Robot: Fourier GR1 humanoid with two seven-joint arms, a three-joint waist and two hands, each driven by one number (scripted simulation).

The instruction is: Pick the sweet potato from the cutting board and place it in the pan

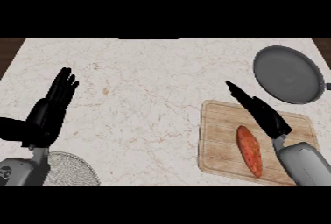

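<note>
Where the sweet potato (249,150) lies: flat on the wooden cutting board (216,131), not held.
Right hand (268,118): over the board, just beside the sweet potato, fingers straight, holding nothing.
Left hand (48,116): far left, fingers up, resting, holding nothing.
Pan (287,74): just past the board's far right corner.

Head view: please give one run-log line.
sweet potato: on cutting board; pan: empty; right hand: open, over board; left hand: open, resting

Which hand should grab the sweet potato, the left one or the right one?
The right hand, probably. It is open over the cutting board, right beside the sweet potato, and the pan sits just beyond on that same side. The left hand rests open at the far left.
</note>
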